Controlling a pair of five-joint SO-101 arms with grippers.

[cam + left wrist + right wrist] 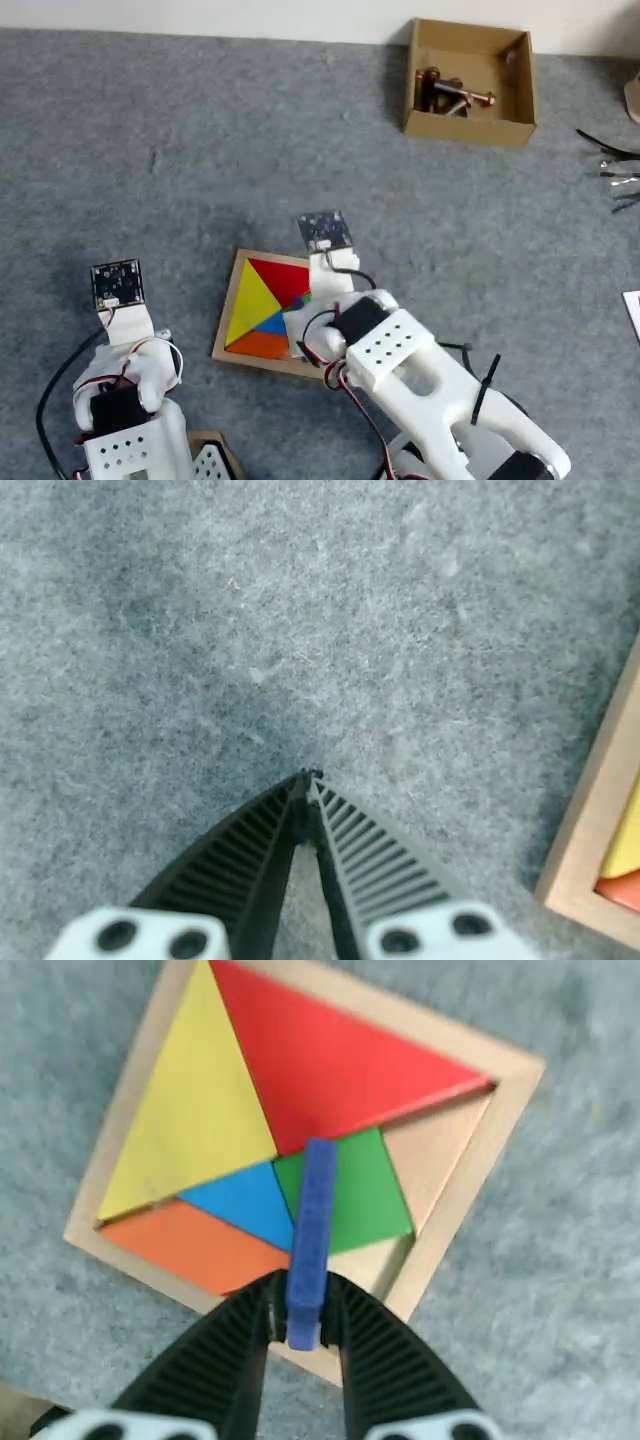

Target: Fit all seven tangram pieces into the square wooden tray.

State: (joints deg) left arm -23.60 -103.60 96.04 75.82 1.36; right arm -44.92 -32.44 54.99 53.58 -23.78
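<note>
While my right fingers [272,1305] are clamped on the dark blue piece [312,1210], holding it on edge above the square wooden tray [505,1100], the step in hand, as I judge it, is to lay that piece flat on bare wood. Its far end hangs just beyond my fingertips, over the seam between the green square [360,1190] and the red triangle. Farther out lie the yellow triangle [190,1120] and the red triangle [330,1060], and the orange piece [190,1245] sits to one side of my fingers. Bare wood shows beside the green square and directly beneath my fingertips along the near rim. Edge-on, I cannot tell the piece's outline, so I should tip it flat, turn it to match a gap, lower it slowly and avoid nudging the seated pieces. My left fingers [300,792] are closed on nothing over the grey tabletop [250,600], with the tray's corner off to one side.
</note>
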